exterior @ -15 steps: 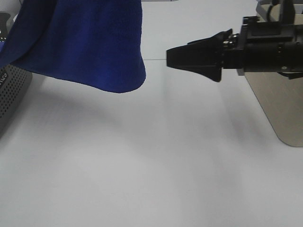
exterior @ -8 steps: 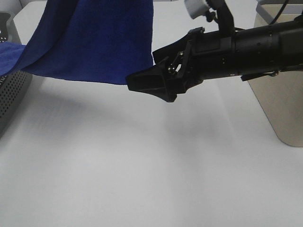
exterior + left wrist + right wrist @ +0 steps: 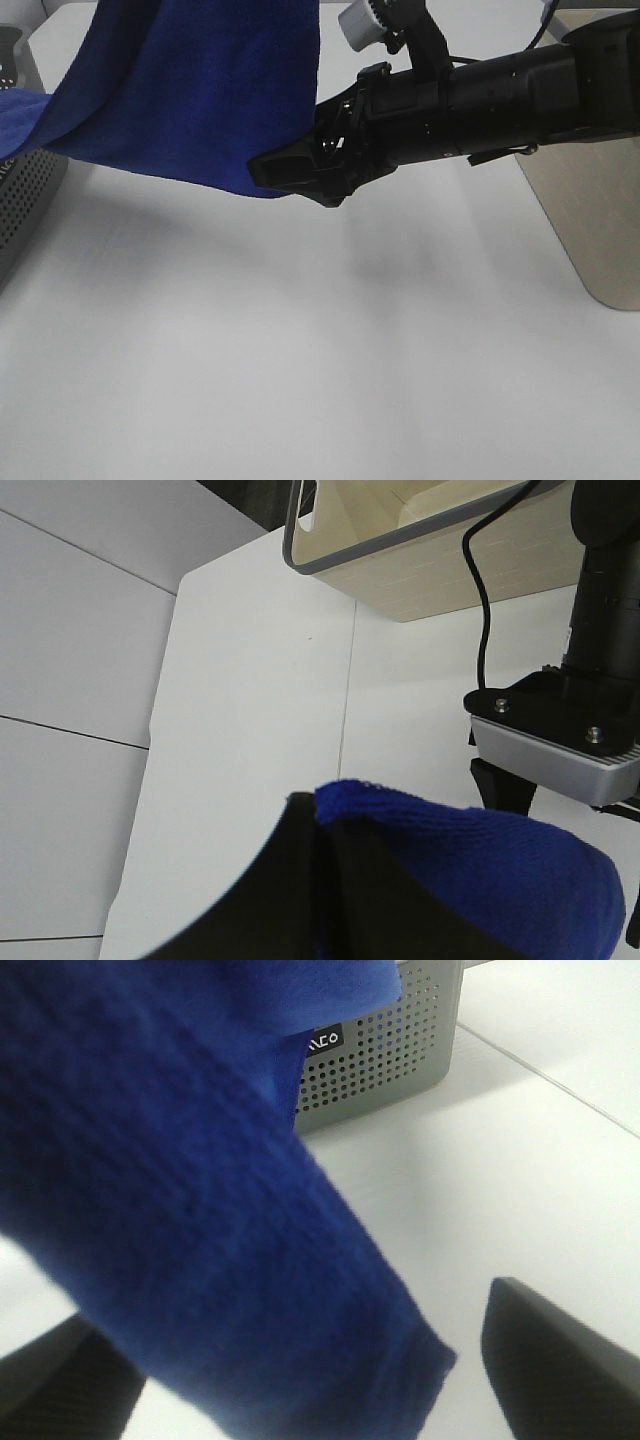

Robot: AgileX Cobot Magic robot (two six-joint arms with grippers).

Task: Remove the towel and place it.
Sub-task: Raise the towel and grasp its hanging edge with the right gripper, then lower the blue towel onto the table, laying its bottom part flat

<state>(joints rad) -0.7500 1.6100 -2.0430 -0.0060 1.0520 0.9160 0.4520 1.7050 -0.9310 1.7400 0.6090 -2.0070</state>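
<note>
**Towel up, second hold not yet made**

The towel (image 3: 200, 90) hangs in the air over the left part of the table (image 3: 320, 380), with one end draped onto the grey perforated basket (image 3: 25, 195). As far as you can judge, its long axis slants from that basket up to the raised end, out of the high view. The free lower corner points down at the table.

Your left gripper (image 3: 318, 825) is clamped on a fold of the cloth. Your right gripper (image 3: 275, 178) has its jaws apart with that lower corner between them, not pinched.

You're mid-removal, taking a second hold. Next, close squarely on the corner before it slips out, then lift the draped end clear of the basket.
</note>
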